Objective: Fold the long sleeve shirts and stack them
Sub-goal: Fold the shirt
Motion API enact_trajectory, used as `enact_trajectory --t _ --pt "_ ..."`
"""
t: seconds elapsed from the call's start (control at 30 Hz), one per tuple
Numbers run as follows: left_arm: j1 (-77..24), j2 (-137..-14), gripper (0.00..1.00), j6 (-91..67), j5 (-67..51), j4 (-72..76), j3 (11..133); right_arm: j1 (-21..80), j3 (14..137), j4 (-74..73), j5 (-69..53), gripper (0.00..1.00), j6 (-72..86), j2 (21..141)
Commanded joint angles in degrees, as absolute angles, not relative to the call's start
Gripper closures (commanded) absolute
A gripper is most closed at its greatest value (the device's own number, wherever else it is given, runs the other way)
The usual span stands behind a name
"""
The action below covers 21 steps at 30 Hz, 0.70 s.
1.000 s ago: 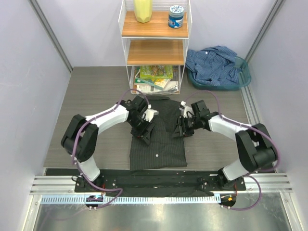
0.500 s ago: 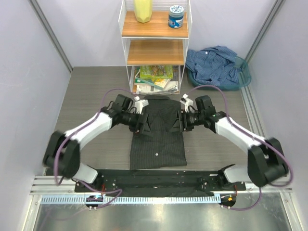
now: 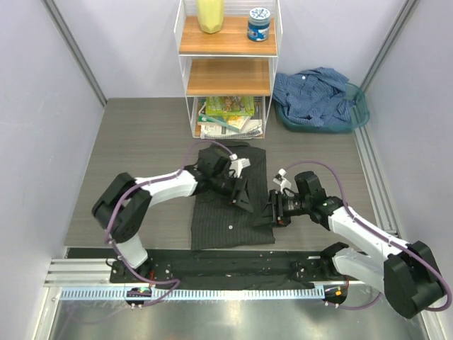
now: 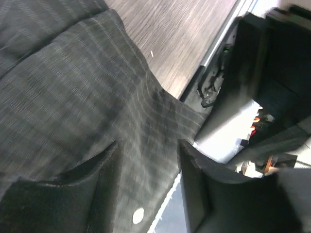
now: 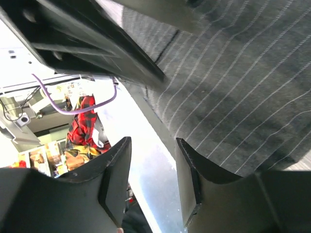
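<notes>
Charcoal shirt (image 3: 230,212): woven cloth, matt, with thin pale pinstripes; its button (image 4: 138,215) is white and looks like smooth plastic. Blue shirt (image 3: 315,95): soft matt cloth, crumpled. Table (image 3: 141,142): grey wood-grain, matt, smooth. Shelf (image 3: 226,74): wooden boards in a white-coated wire frame. Basket (image 3: 361,110): teal plastic. Rail (image 3: 410,269): bare metal, dull sheen.

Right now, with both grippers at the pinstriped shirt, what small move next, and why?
Probably ease the right gripper onto the right edge of the pinstriped shirt and close there. Its jaws stand open beside that edge with no cloth between them, and the left gripper, open too, hangs over the shirt's middle, so nothing is held yet.
</notes>
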<state>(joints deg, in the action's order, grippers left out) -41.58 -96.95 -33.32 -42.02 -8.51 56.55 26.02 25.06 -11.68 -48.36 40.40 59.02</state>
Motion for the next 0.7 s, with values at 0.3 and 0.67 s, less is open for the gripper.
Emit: enact_trajectory --t 0.3,0.67 --pt "-45.5 -110.0 0.40 -11.9 -28.4 -24.0 80.1 23.4 25.6 -28.4 -36.8 0.52 40.1 49.9" --pt "-49.3 -121.9 0.42 -4.0 -26.3 -30.0 92.5 18.9 25.6 -36.8 -31.6 0.48 40.9 46.2"
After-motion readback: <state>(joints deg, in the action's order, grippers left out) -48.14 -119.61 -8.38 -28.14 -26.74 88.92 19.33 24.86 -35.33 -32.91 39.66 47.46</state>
